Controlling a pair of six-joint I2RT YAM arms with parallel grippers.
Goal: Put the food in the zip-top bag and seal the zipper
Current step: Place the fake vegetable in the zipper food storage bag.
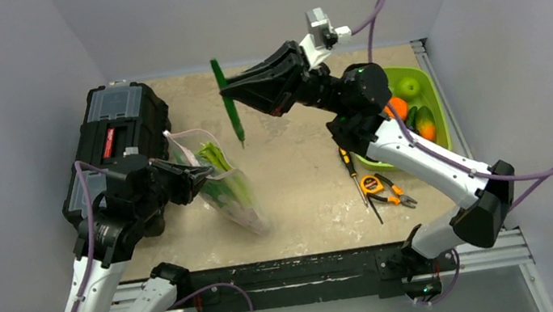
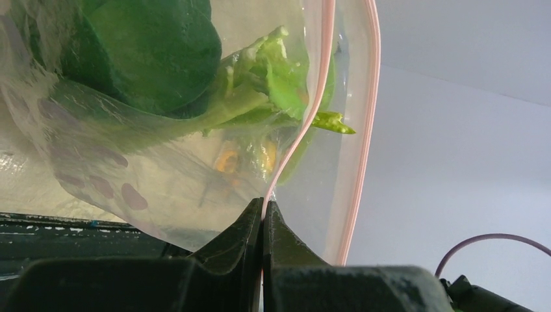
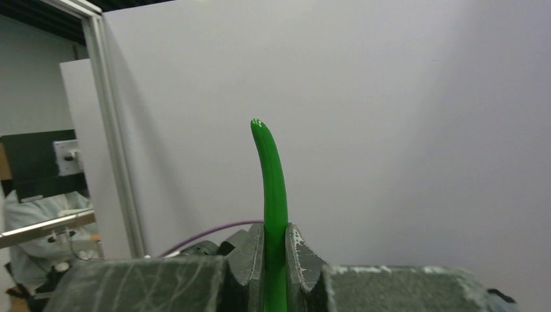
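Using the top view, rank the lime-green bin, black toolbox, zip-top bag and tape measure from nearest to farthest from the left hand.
1. The zip-top bag: pinched at its mouth by the left hand.
2. The black toolbox: just behind that hand, on the left side.
3. The tape measure: across the table, right of centre.
4. The lime-green bin: far right.

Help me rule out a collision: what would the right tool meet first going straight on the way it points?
Probably nothing close: the right tool, shut on a long thin green vegetable, faces the bare white wall. The black plastic toolbox seems lower, depth unclear.
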